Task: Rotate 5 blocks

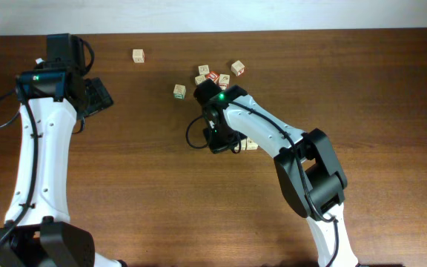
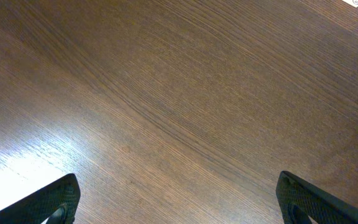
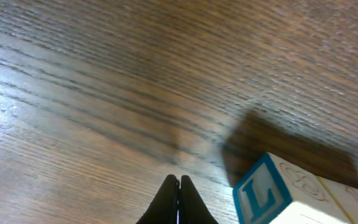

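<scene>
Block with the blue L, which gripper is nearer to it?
Right. The right gripper, shut, sits just beside the blue-L block. The left gripper, open, is far off to the block's left, over bare wood.

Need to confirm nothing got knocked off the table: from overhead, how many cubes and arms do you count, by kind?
Red-topped cube: 1
Other wooden cubes: 8, the last partly hidden under an arm
Robot arms: 2
Total: 11
</scene>
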